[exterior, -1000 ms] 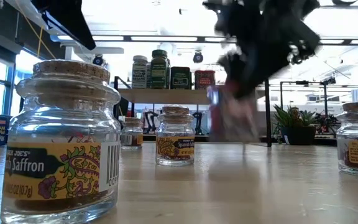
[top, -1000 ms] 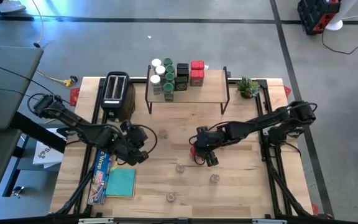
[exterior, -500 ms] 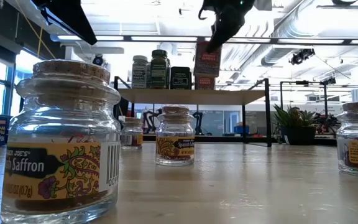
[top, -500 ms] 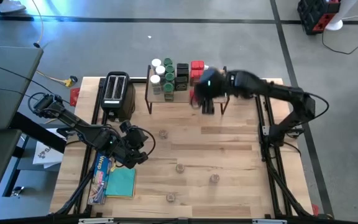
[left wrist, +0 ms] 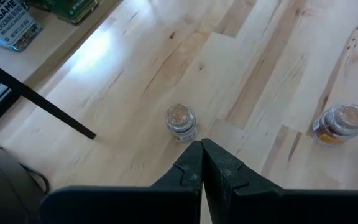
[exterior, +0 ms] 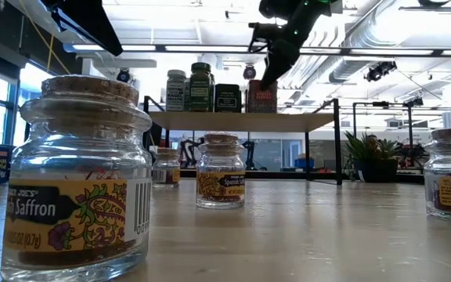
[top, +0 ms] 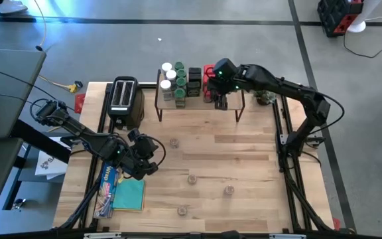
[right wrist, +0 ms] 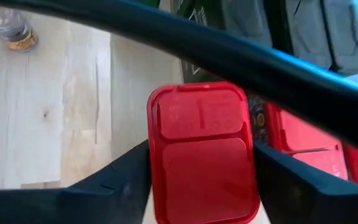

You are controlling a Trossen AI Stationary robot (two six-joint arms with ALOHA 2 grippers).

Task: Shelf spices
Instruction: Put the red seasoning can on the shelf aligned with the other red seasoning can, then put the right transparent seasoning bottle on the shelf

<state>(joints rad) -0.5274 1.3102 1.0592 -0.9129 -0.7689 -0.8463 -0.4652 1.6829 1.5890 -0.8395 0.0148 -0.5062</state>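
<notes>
Sitting at the front of the shelf is a red tin, next to the other spices. In the low view it seems to rest on the wooden top. The right gripper is right over it, with its arm reaching in from the right side of the table. I cannot tell if that gripper is squeezing the tin or has let go.

Behind the tin stand more red tins, then black boxes, green jars and white jars, all packed close on the left half of the shelf. The right half of the top is bare wood.

Four tiny jars with cork tops are on the table, well apart from each other: one near the shelf, two in the middle and one at the front edge.

The left gripper is over the left side of the table, pinched tight with nothing in it. Just beside it lie a blue box and a teal cloth.

A black toaster stands to the left of the shelf. A small plant stands to its right.
</notes>
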